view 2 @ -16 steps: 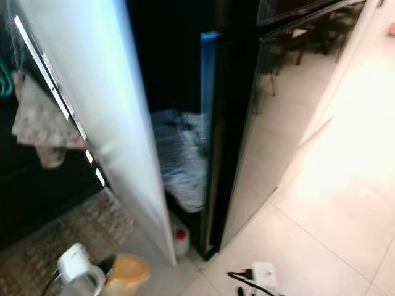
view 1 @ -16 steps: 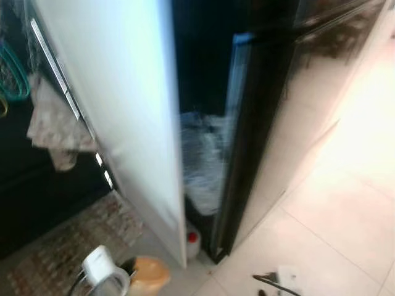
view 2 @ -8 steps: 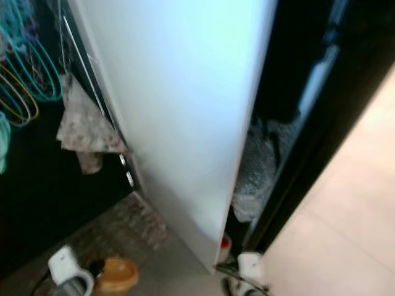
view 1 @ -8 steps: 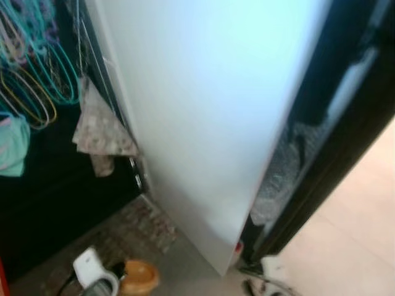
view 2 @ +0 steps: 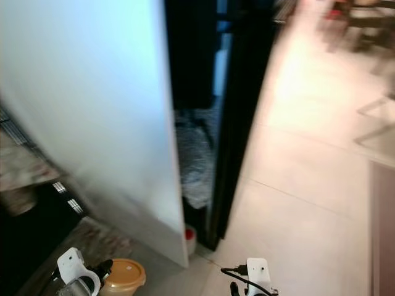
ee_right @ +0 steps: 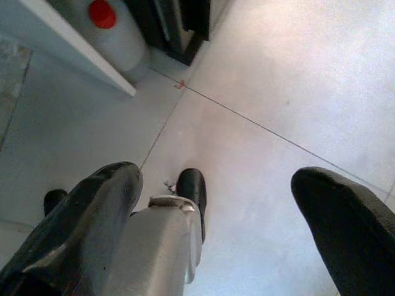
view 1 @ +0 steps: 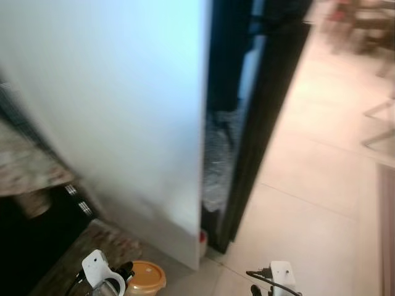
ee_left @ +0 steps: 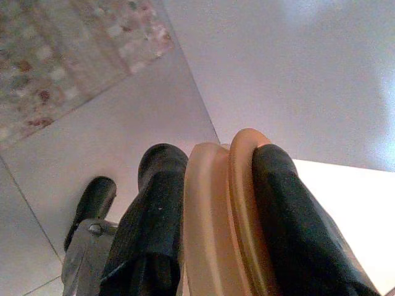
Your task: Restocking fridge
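Observation:
My left gripper [ee_left: 219, 169] is shut on a tan, round lidded container [ee_left: 222, 228], held on edge between the two black fingers. That container [view 1: 146, 276] hangs low at my left, above the floor near a patterned rug [view 1: 86, 246]. My right gripper [ee_right: 219, 185] is open with nothing between its fingers, over pale floor tiles. A tall white appliance side [view 1: 123, 111] stands straight ahead. Beside it rises a glossy black appliance [view 1: 265, 105], with a dark gap [view 1: 225, 74] between the two.
A crumpled plastic bag [view 1: 216, 160] fills the lower gap, and a white bottle with a red cap [ee_right: 102, 15] stands at its foot. A cloth [view 1: 31, 176] hangs at the left. Open tile floor [view 1: 308, 203] spreads to the right, with chair legs [view 1: 370, 24] far off.
The whole picture has swung: the hangers at left have gone out of view, and the gap and tile floor now fill the right. The container stays held in my left gripper.

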Available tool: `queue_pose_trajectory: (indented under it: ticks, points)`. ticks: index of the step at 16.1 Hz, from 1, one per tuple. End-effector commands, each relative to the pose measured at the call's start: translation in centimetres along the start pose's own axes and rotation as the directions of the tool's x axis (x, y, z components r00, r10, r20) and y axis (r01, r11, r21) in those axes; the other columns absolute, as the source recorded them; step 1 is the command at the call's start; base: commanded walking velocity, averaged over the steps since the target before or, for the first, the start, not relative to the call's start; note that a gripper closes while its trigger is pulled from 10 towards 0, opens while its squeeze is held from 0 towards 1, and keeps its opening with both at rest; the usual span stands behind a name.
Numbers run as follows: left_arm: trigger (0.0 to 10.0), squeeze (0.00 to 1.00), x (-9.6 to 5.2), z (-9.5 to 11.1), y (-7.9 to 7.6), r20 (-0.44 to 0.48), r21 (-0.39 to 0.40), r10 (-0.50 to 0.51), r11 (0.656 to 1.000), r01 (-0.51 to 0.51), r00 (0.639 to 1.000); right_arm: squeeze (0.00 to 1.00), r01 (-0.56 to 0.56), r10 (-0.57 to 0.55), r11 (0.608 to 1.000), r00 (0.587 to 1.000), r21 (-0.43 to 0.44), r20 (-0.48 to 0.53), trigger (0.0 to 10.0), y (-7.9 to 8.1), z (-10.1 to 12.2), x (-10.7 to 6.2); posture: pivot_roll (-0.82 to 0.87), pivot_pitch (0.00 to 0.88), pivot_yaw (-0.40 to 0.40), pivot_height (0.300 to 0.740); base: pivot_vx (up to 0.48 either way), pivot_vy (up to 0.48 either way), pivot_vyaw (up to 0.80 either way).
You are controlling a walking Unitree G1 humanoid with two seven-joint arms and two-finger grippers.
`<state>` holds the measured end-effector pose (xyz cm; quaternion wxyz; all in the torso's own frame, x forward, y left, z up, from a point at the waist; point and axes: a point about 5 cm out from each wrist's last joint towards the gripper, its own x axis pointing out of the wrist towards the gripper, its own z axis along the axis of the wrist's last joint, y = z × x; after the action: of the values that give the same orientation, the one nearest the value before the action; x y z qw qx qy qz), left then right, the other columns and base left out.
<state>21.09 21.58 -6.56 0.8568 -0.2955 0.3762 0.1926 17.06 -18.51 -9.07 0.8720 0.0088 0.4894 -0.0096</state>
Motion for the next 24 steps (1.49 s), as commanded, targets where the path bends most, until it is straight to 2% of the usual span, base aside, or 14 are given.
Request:
queue_pose_trajectory:
  ticks: [1, 3, 5, 9, 12, 15, 16, 17, 18, 21, 24]
  points:
    - [10.0, 0.0, -0.1, -0.1, 0.5, -0.007, 0.019, 0.015, 1.0, -0.015, 1.0, 0.0, -0.007, 0.007, 1.0, 1.0, 0.006, -0.005, 10.0, 0.4, -0.1, 0.0, 0.02, 0.0, 0.039, 0.74, 0.0, 0.0, -0.79]
    - [10.0, 0.0, -0.1, -0.2, 0.5, -0.01, 0.021, 0.017, 1.0, -0.017, 1.0, 0.0, -0.006, 0.006, 1.0, 1.0, 0.007, -0.003, 10.0, 0.3, -0.1, 0.0, 0.02, 0.0, 0.038, 0.74, 0.0, 0.0, -0.78]
    - [10.0, 0.0, -0.1, -0.3, 0.5, -0.013, 0.022, 0.018, 1.0, -0.018, 1.0, 0.0, 0.004, -0.004, 1.0, 1.0, 0.007, 0.01, 10.0, 0.3, 0.0, 0.0, 0.02, 0.0, 0.037, 0.74, 0.0, 0.0, 0.0]
    - [10.0, 0.0, -0.1, -0.4, 0.6, -0.015, 0.022, 0.021, 1.0, -0.021, 1.0, 0.0, 0.047, -0.049, 0.999, 0.991, 0.014, 0.121, 10.0, 0.1, 0.9, -0.1, 0.01, 0.0, 0.039, 0.74, 0.0, 0.0, 0.0]
    - [10.0, 0.0, -0.1, -0.4, 0.7, -0.016, 0.024, 0.022, 0.999, -0.022, 1.0, 0.0, 0.089, -0.107, 0.993, 0.966, 0.083, 0.237, 10.0, -0.2, 1.8, -0.4, 0.0, 0.0, 0.036, 0.74, 0.0, 0.0, 0.0]
    - [10.0, 0.0, -0.2, -0.4, 0.8, -0.014, 0.022, 0.026, 0.999, -0.026, 1.0, 0.0, 0.06, -0.097, 0.99, 0.944, 0.124, 0.317, 10.0, -0.1, 2.4, -0.6, 0.0, 0.0, 0.035, 0.74, 0.0, 0.0, 0.0]
    - [10.0, 0.0, -0.2, -0.3, 0.8, -0.009, 0.018, 0.027, 0.999, -0.027, 1.0, 0.0, 0.058, -0.093, 0.994, 0.872, 0.089, 0.48, 10.0, -0.3, 8.1, -0.8, 0.0, 0.0, 0.035, 0.74, 0.0, 0.0, 0.0]
    - [10.0, 0.0, -0.2, -0.3, 0.9, -0.008, 0.017, 0.029, 0.999, -0.029, 1.0, 0.0, 0.064, -0.09, 0.996, 0.781, 0.064, 0.618, 10.0, -0.2, 13.4, -1.7, 0.0, 0.0, 0.033, 0.74, 0.0, 0.0, 0.0]
    - [10.0, 0.0, -0.2, -0.3, 0.9, -0.008, 0.016, 0.03, 0.999, -0.03, 1.0, 0.0, 0.051, -0.069, 0.998, 0.738, 0.046, 0.672, 10.0, 0.3, 15.0, -2.2, 0.0, 0.0, 0.033, 0.74, 0.0, 0.0, 0.0]
    - [10.0, 0.0, -0.2, -0.3, 1.0, -0.01, 0.016, 0.031, 0.999, -0.031, 0.999, 0.0, -0.009, -0.013, 1.0, 0.692, 0.026, 0.722, 10.0, 1.2, 16.3, -2.7, 0.0, 0.0, 0.034, 0.74, 0.0, 0.0, 0.0]
    - [10.0, 0.0, -0.2, -0.4, 1.1, -0.011, 0.016, 0.034, 0.999, -0.033, 0.999, 0.0, 0.003, -0.002, 1.0, 0.672, 0.0, 0.741, 10.0, 1.4, 16.3, -2.9, 0.0, 0.0, 0.033, 0.74, 0.0, 0.0, 0.0]
